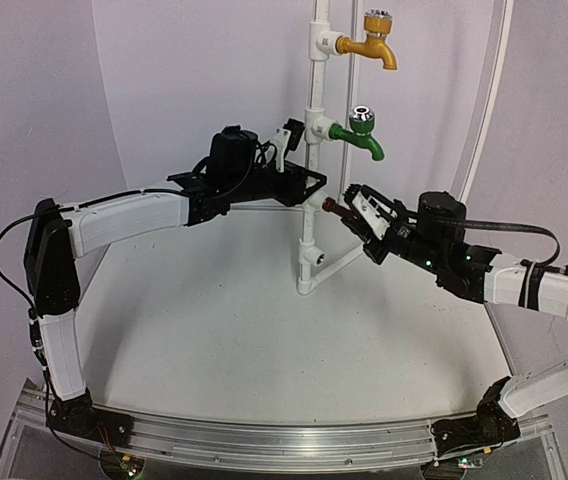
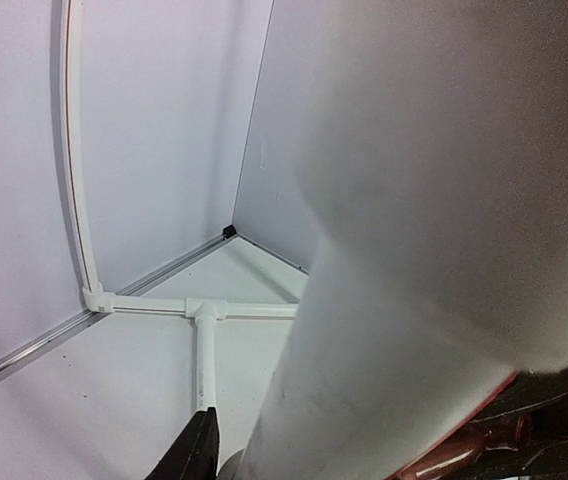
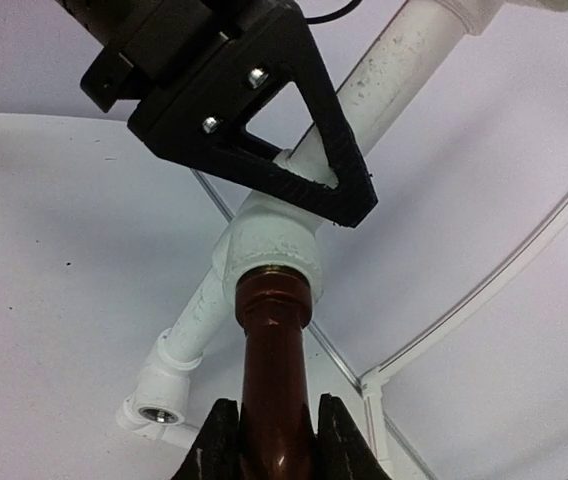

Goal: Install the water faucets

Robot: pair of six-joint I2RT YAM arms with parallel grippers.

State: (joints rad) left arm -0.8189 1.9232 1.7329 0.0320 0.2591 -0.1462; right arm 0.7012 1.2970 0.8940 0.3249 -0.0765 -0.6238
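As right pincer (image 3: 276,412) clamps faucet (image 3: 274,345), arm outstretched

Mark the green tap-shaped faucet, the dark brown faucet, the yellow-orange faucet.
green tap-shaped faucet (image 1: 353,136), top view, body.
dark brown faucet (image 3: 274,375), right wrist view, stem.
yellow-orange faucet (image 1: 369,46), top view, body.

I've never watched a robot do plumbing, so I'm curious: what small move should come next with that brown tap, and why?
Probably turn the dark brown glossy faucet into the round socket of the white plastic pipe stand: its end sits at the socket mouth, the right gripper's jaws are shut on it, and the left gripper holds the pipe.
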